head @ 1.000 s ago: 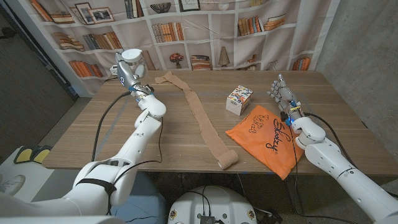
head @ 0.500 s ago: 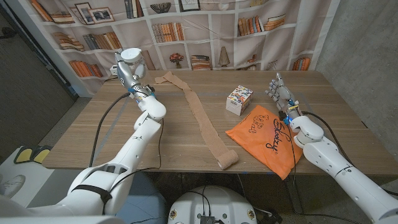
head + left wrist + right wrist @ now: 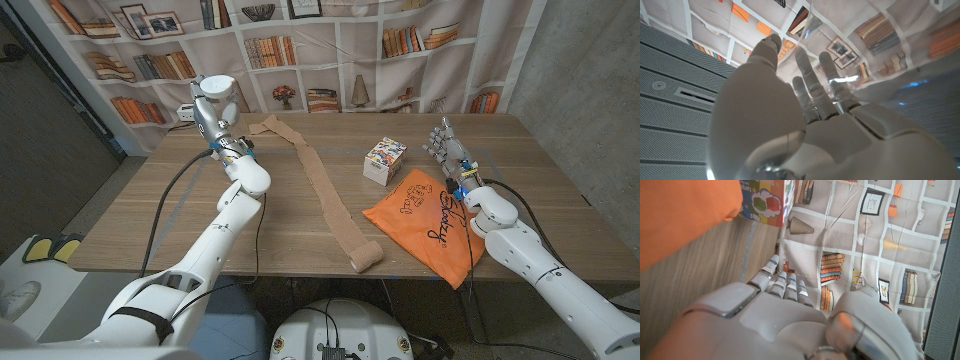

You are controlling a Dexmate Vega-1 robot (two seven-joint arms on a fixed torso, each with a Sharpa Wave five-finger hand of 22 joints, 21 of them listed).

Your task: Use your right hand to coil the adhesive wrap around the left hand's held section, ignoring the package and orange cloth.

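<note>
Tan and slightly crinkled, the adhesive wrap [image 3: 322, 190] lies unrolled in a long strip across the wooden table [image 3: 290, 240], running from a loose folded end near the far edge, close to the bookshelf backdrop [image 3: 350, 50], down to a small roll at the near edge, just beside the corner of the orange cloth [image 3: 432, 222]. Neither hand touches it. The left hand [image 3: 214, 100] is raised at the far left of the table, well apart from the strip's far end; in the left wrist view its fingers [image 3: 807, 85] reach out straight and a little apart around a clear container, which it holds. The right hand [image 3: 447, 143] is up at the far right side of the table, beyond the orange cloth and beside the package [image 3: 384, 160], a small colourful box standing between the strip and the cloth. In the right wrist view the right hand's fingers [image 3: 782, 282] extend side by side and empty, with the orange cloth [image 3: 685, 215] and the printed package [image 3: 765, 202] showing past them on the wood. The cloth lies flat with dark lettering on it, one corner hanging over the table's near edge.
</note>
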